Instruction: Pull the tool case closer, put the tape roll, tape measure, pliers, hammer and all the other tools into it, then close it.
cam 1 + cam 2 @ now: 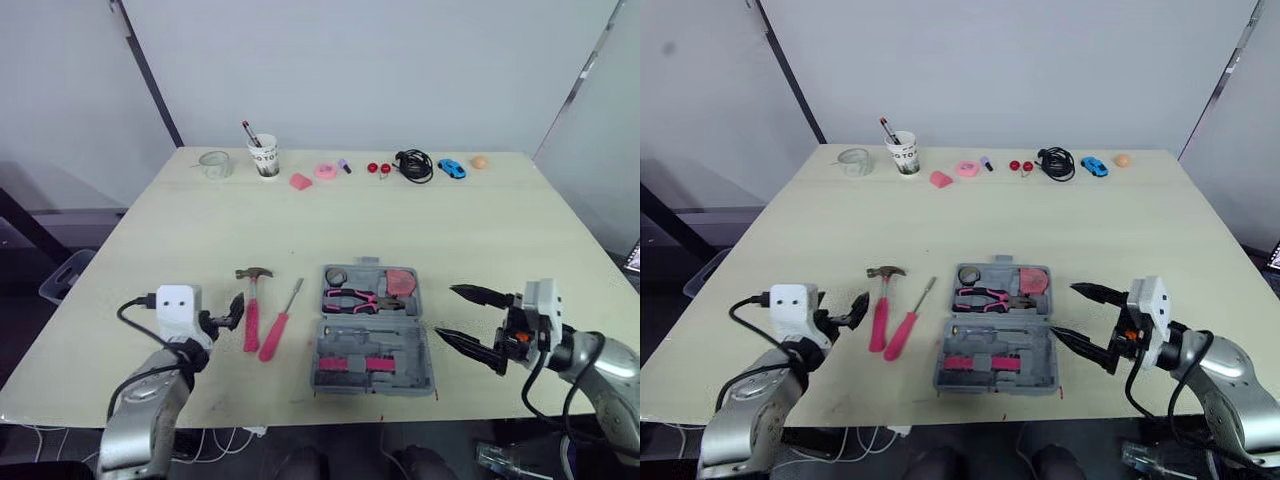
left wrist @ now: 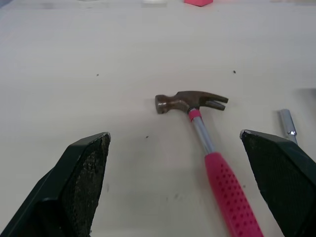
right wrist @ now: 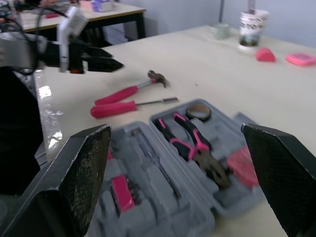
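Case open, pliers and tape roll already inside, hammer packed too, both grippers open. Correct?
Not the hammer: the left eye view shows it lying on the table beside the screwdriver, left of the open case. The rest holds.

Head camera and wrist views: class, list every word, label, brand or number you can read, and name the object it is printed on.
Paper cup: dark lettering on its side, too small to read.
Tool case: no readable text.
Hammer: no readable text.
Screwdriver: no readable text.
Nothing here can be quoted with confidence.
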`<state>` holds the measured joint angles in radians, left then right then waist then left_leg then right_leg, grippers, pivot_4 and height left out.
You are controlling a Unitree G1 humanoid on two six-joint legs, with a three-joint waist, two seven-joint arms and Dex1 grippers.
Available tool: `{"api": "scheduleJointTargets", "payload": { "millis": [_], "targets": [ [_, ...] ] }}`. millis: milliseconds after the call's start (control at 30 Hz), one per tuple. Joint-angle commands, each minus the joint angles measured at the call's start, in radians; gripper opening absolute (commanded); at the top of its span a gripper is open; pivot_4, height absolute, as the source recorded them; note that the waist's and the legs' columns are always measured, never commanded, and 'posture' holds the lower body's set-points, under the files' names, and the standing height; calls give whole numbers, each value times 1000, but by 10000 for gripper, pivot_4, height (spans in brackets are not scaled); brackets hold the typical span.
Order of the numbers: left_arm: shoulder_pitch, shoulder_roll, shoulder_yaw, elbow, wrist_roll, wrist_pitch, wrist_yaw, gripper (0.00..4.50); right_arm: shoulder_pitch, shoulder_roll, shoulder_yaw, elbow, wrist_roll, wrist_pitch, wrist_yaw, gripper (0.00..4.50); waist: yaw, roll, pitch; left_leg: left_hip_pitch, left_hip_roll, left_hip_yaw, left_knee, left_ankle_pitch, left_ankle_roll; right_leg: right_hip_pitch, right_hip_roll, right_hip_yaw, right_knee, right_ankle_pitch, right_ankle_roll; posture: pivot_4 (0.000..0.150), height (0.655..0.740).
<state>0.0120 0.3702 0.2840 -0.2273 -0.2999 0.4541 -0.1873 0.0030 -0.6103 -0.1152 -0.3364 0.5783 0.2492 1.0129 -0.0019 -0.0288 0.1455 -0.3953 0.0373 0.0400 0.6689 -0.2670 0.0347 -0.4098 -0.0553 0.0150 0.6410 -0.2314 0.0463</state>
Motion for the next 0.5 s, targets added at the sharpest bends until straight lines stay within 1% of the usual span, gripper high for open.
{"api": "scheduleJointTargets", "payload": {
  "millis": [33, 100, 133, 233, 500],
  "targets": [
    [-67, -3, -30, 46, 50, 13, 36, 45000, -31, -16, 28, 1, -37, -24, 15, 44224, 4, 0, 0, 0, 0, 0, 0, 0, 0, 0, 0, 0, 0, 0, 0, 1500, 7400],
    [-106, -22, -37, 75, 53, 31, 55, 45000, -41, -5, 34, 2, -37, -23, 5, 44224, 6, 0, 0, 0, 0, 0, 0, 0, 0, 0, 1, 0, 0, 0, 0, 1500, 7400],
    [-125, -27, -48, 95, 65, 33, 63, 45000, -46, 0, 37, 1, -39, -25, -1, 44224, 9, 0, 0, 0, 0, 0, 0, 0, 0, 0, 1, 0, 0, 2, 3, 1500, 7400],
    [-202, -51, -74, 186, 91, 57, 94, 45000, -52, 6, 51, -9, -59, -28, -15, 44224, 15, 0, 0, 0, 0, 0, 0, 0, 0, 0, 1, 0, 0, 2, 3, 1500, 7400],
    [-329, -99, -109, 367, 135, 42, 109, 45000, -76, 18, 59, -25, -57, -19, -47, 44224, 14, 0, 0, 0, 0, 0, 0, 0, 0, 0, 2, 0, 0, 2, 4, 1500, 7400]
  ]
}}
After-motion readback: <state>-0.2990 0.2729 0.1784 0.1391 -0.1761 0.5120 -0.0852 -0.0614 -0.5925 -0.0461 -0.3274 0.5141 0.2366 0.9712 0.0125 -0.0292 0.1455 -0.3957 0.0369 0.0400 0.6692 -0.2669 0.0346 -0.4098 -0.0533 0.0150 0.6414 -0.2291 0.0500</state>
